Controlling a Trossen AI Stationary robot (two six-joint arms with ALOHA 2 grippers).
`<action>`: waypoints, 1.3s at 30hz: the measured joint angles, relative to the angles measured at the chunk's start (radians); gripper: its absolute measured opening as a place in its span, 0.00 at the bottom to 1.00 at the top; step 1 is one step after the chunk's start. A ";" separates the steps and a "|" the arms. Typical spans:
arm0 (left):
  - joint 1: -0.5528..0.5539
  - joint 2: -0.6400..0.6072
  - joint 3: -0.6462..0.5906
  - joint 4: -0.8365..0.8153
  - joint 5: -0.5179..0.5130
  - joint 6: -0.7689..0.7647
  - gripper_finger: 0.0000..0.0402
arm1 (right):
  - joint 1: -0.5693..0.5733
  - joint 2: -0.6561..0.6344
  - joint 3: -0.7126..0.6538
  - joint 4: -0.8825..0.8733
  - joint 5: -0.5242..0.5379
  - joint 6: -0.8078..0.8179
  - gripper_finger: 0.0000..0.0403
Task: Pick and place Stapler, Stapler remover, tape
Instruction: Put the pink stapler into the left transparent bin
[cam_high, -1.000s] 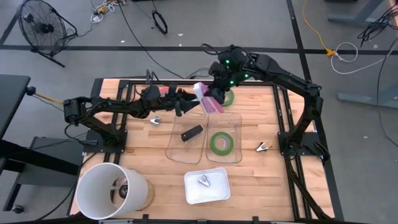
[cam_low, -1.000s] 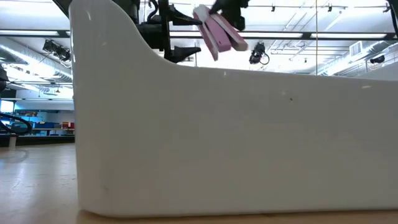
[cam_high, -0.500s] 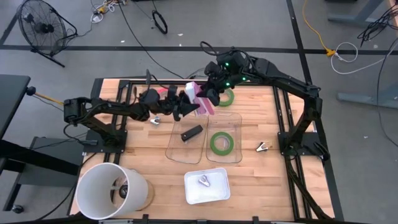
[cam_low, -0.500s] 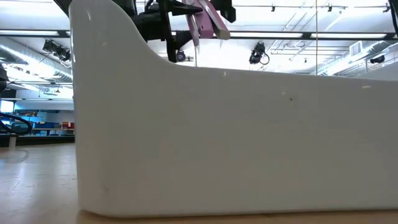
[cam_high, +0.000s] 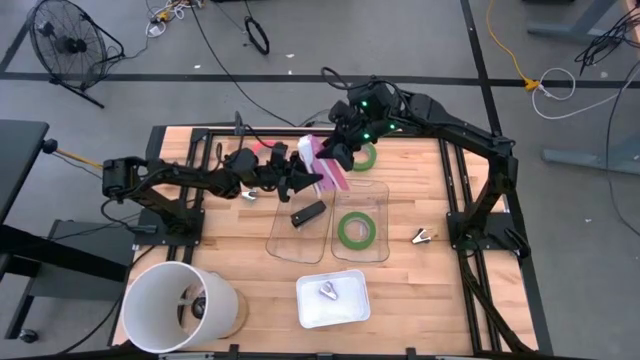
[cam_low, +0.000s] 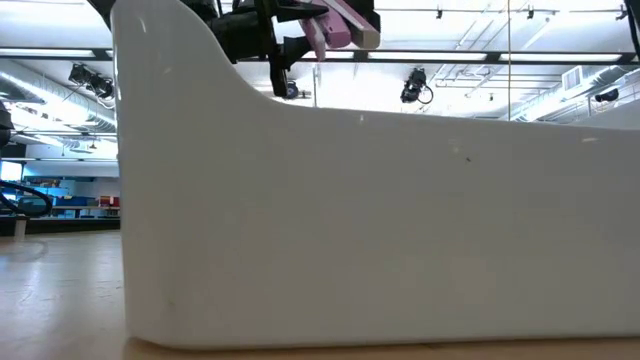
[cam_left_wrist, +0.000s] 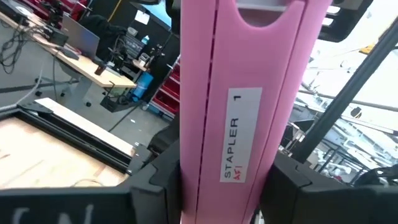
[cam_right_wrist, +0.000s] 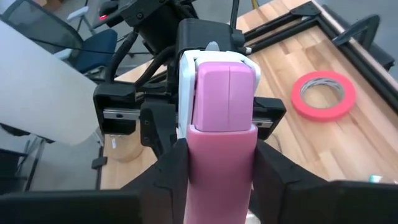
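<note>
Pink stapler (cam_high: 328, 163) is held aloft above the far edge of the clear trays (cam_high: 330, 222), right hand (cam_high: 340, 152) clamped on one end, left hand (cam_high: 302, 168) closing around the other: a handover, judged midway. One green tape (cam_high: 355, 230) sits in a tray; the red tape (cam_right_wrist: 323, 94) shows clearly only in the right wrist view.

On your wooden table (cam_high: 240, 240) you have two clear trays (cam_high: 328, 222) mid-table, a white tray (cam_high: 333, 300) near the front, a red tape ring (cam_right_wrist: 323, 94) at the far edge, and a metal clip (cam_high: 422, 236) to the right.
</note>
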 joint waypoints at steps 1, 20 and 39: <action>-0.009 0.000 0.000 0.000 -0.001 -0.009 0.38 | 0.000 0.000 0.000 -0.001 -0.009 0.005 0.31; -0.157 0.002 -0.002 -0.314 0.011 -0.213 0.38 | -0.025 -0.002 0.001 -0.064 -0.019 -0.019 0.68; -0.121 -0.261 -0.003 -1.048 0.046 -0.285 0.38 | -0.053 -0.001 0.001 -0.125 -0.018 -0.082 0.42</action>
